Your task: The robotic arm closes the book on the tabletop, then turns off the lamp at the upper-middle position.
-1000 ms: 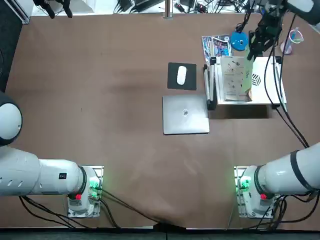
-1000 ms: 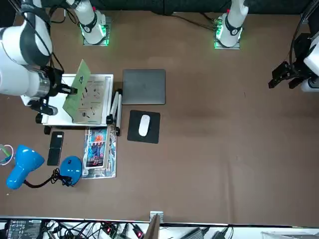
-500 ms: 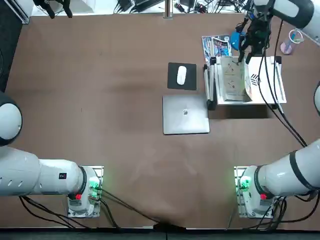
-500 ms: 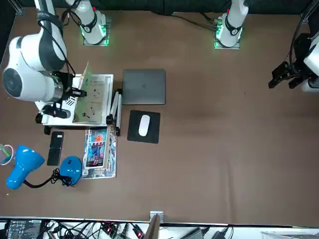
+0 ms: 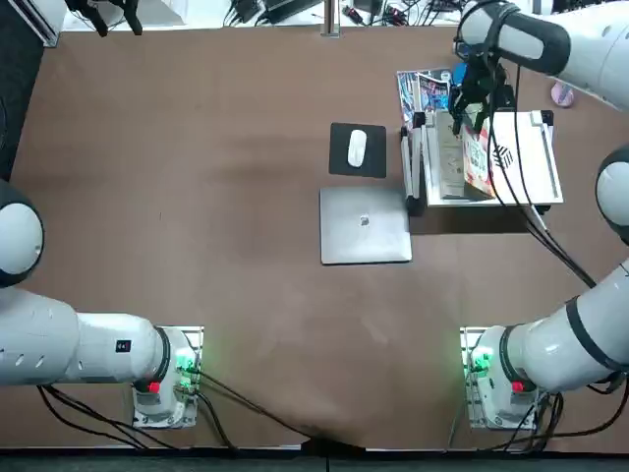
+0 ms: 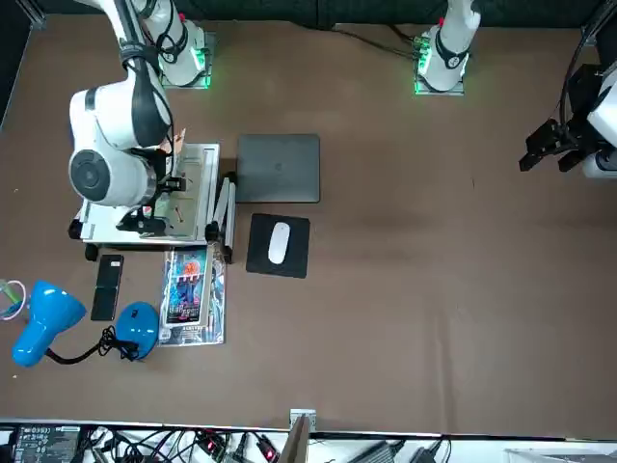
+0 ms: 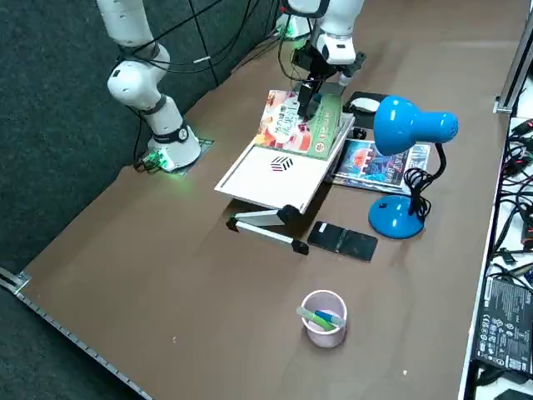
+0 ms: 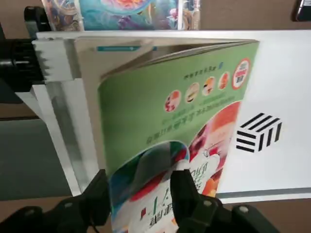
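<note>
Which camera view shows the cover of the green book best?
The right wrist view: the cover of the book faces it closely. The right side view shows it smaller; in the top and front views, the right gripper and arm partly hide it.

Right arm [image 5: 580, 334] glossy white, dark grey bands at joints, black cables trailing from wrist. Base glowing green, red button beside glow. Lower links lead out past right edge of top view; forearm returns across upper right, reaching inward. Wrist bent, right gripper [image 8: 141, 178] hanging at far end of arm, pointed down toward table. Two black fingers [image 8: 101, 187] spread apart, roughly level with each other.
</note>
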Robot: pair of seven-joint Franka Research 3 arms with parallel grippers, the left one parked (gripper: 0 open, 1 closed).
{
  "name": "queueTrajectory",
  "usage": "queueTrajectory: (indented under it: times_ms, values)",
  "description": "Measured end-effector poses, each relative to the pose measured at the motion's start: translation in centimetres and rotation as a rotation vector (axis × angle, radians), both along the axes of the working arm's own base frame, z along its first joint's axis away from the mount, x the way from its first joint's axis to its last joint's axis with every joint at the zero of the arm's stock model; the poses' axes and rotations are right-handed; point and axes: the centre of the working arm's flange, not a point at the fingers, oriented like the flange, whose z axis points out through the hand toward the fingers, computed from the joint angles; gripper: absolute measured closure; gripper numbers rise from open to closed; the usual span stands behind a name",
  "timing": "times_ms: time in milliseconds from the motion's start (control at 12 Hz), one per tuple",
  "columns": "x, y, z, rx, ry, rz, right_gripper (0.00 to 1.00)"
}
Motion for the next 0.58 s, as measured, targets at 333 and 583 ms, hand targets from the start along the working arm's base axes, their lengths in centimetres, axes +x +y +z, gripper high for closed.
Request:
queueTrajectory:
  times_ms: [333, 583]
  values:
    - [-0.2, 1.7, -0.2, -0.008, -0.002, 0.034, 0.57]
    - [-0.1, 2.9, -0.9, -0.027, 0.001, 0.064, 0.62]
